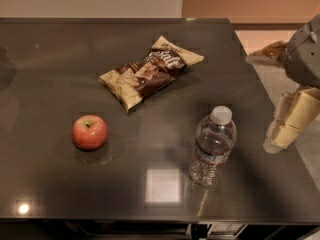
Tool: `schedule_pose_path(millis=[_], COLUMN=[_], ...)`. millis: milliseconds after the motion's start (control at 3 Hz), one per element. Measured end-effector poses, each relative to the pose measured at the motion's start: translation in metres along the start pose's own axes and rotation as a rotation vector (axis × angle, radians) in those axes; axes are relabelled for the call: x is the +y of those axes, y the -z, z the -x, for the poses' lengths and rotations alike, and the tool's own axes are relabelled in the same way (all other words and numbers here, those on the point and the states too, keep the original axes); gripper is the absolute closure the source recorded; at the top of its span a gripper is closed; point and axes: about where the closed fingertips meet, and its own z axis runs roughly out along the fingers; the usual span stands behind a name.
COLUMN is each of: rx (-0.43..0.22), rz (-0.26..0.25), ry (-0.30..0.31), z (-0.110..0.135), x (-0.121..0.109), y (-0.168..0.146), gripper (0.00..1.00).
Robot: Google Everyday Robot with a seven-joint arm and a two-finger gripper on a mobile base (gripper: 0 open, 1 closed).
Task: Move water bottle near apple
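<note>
The water bottle (212,146) stands upright on the dark table (60,64), right of centre near the front; it is clear and ribbed with a white cap. The apple (89,132) is red and sits to the bottom left, well apart from the bottle. My gripper (289,120) hangs at the right edge of the view, beyond the table's right side, to the right of the bottle and a little above its cap height. It holds nothing that I can see and does not touch the bottle.
A brown and cream snack bag (150,70) lies at the table's centre back, between and behind the apple and the bottle. The table's right edge runs just left of the gripper. A bright light reflection (162,185) shows on the tabletop near the front.
</note>
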Motion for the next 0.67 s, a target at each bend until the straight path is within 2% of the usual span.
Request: schedule_pose_path(millis=[333, 667], rx=[-0.098, -0.153], rz=[0.05, 0.105], ry=[0.05, 0.09], z=[0.013, 0.026], x=[0.016, 0.033], y=[-0.007, -0.022], gripper=[0.0, 0.0])
